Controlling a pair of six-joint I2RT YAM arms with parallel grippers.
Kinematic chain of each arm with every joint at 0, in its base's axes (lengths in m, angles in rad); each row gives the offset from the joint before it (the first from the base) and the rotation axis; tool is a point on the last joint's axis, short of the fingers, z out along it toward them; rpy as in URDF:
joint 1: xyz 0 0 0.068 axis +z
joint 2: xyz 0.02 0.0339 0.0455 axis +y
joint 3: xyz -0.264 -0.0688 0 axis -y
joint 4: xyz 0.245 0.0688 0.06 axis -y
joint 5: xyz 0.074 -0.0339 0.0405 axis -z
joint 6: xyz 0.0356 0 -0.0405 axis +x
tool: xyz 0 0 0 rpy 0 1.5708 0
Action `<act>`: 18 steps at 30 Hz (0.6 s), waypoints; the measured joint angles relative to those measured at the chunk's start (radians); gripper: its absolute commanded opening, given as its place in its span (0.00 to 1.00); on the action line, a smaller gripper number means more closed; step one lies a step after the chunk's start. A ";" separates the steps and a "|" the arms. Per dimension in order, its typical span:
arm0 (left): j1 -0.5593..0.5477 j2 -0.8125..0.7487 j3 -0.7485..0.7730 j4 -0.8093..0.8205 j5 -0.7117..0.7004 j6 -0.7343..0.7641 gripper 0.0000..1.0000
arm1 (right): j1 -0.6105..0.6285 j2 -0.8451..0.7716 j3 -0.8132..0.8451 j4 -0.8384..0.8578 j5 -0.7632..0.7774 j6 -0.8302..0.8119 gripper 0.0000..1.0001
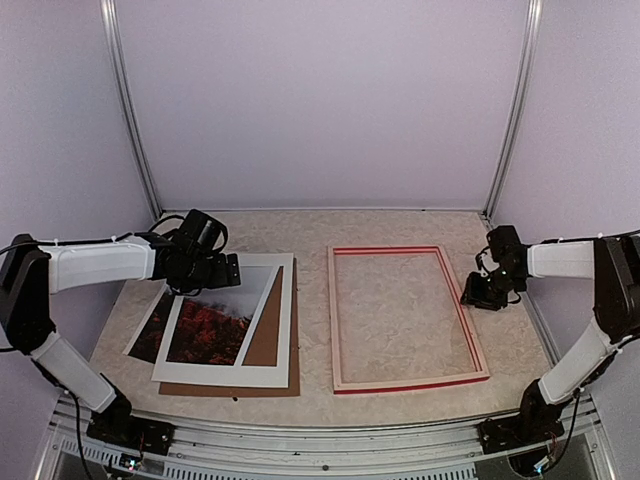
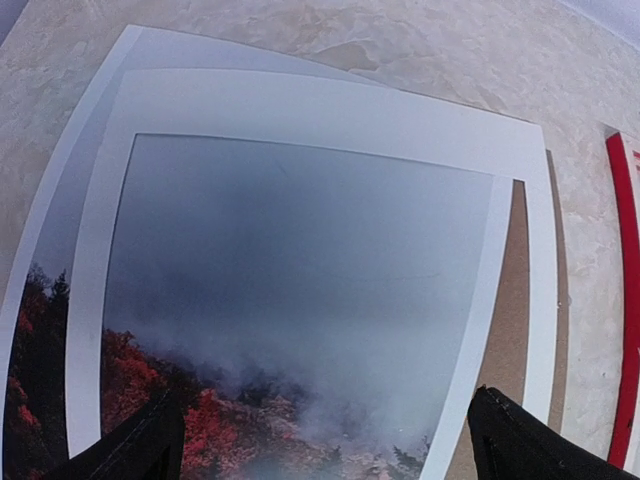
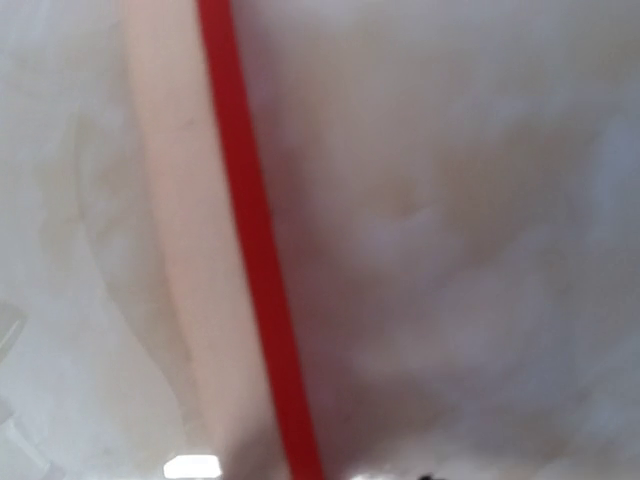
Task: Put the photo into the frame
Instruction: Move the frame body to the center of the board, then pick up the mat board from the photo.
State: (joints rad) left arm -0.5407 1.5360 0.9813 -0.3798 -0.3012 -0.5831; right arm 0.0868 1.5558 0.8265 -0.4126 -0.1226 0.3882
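The photo (image 1: 208,328) lies under the mat (image 1: 283,310), beneath the spread left gripper (image 1: 232,272). The frame (image 1: 410,383) is centre-right. I cannot tell the right gripper's state.

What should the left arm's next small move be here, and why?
Probably lower the open left jaws onto the far edge of the white mat to lift it off. The photo lies beneath the mat, showing only through its window and past one side, while the frame lies apart with nothing in it.
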 measured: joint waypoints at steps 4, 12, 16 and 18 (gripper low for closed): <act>0.057 -0.005 -0.023 -0.016 0.018 0.010 0.99 | -0.010 -0.004 0.031 0.000 0.006 -0.016 0.70; 0.177 -0.005 -0.061 -0.032 0.094 0.026 0.99 | 0.144 -0.063 0.152 0.000 0.022 -0.013 0.78; 0.224 -0.005 -0.081 -0.033 0.139 0.026 0.99 | 0.327 -0.047 0.230 0.009 0.006 0.027 0.78; 0.248 -0.005 -0.092 -0.032 0.154 0.025 0.99 | 0.417 -0.010 0.285 0.018 -0.001 0.051 0.78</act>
State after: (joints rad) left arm -0.2928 1.5311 0.8890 -0.4122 -0.1474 -0.5583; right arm 0.5037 1.5463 1.1114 -0.3946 -0.1238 0.4389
